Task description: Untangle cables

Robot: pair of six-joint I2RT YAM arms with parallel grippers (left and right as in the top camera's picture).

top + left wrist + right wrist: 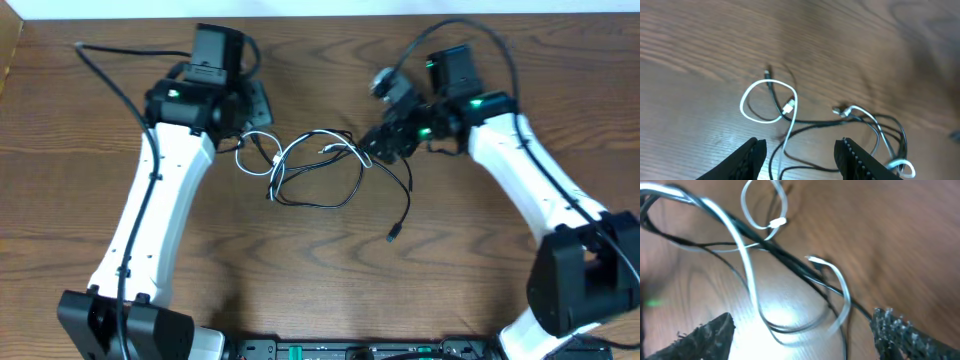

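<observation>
Nothing legible from any of my three views: no lettering, label, brand mark or number can be read on the black cable (407, 195), the white cable (742, 106), the wooden table (300, 290), my left arm (150, 220) or my right arm (530, 170).

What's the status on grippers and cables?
Left gripper open, right gripper open, neither holding. White cable and black cable tangled on table. No obstruction seen.
</observation>
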